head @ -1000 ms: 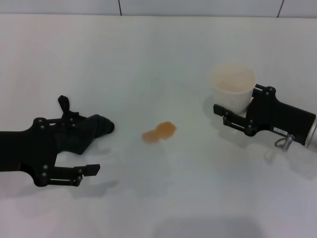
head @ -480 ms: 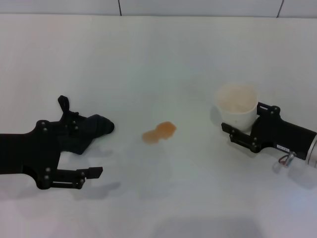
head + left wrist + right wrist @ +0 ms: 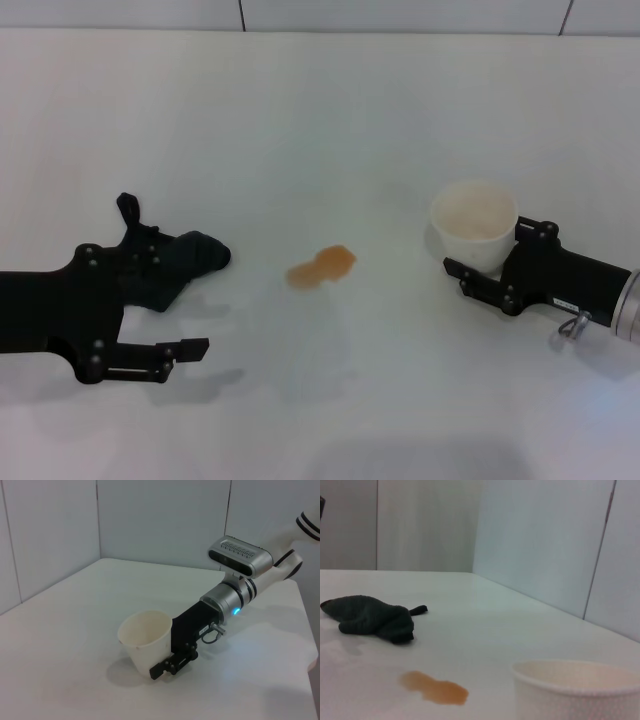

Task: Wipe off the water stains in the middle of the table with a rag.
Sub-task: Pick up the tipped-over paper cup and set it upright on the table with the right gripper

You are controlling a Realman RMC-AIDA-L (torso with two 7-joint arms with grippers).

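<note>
Near the counter's left edge, the left claw (image 3: 165,300) hovers well above the rag (image 3: 178,265) with fingers spread, not yet gripping. Next move: let go of the cup with the right claw, then sweep the rag to the stain (image 3: 321,267) at mid-counter (image 3: 330,130). The right claw (image 3: 480,270) grips the cup (image 3: 473,222). Plain white walls enclose the room.

Your head view looks forward and down over the table (image 3: 330,110) from well above, taking in both arms. Your left wrist view looks low across the table from farther off at the paper cup (image 3: 145,639). Your right wrist view sits right behind the cup (image 3: 580,690), facing the stain (image 3: 434,687); all three share that cup.
</note>
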